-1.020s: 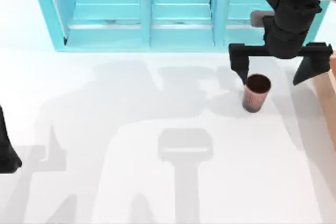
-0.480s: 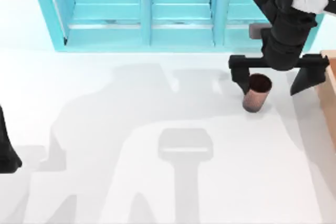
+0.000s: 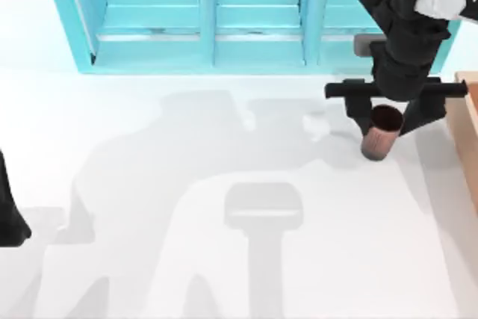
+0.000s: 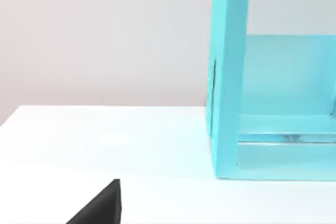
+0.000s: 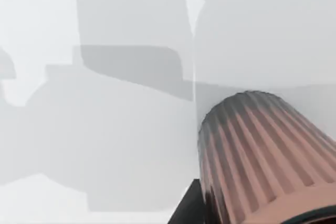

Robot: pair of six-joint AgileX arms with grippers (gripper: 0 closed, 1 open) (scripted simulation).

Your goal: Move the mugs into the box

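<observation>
The turquoise shelf unit (image 3: 202, 16) lines the far edge; the box (image 3: 464, 128) sits at the table's right edge. The right gripper (image 3: 388, 116) has narrowed, now pinching the copper-brown mug (image 3: 381, 134), shifted boxward. Open tabletop (image 3: 149, 184) lies left, where the left arm (image 3: 9, 211) is parked.

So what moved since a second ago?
The right gripper came down and shut its wide-spread fingers around the copper-brown cup. The cup shifted a little toward the table's right, nearer the tan wooden box. The turquoise shelf unit stayed put, and the left arm stayed parked at the table's left edge.
</observation>
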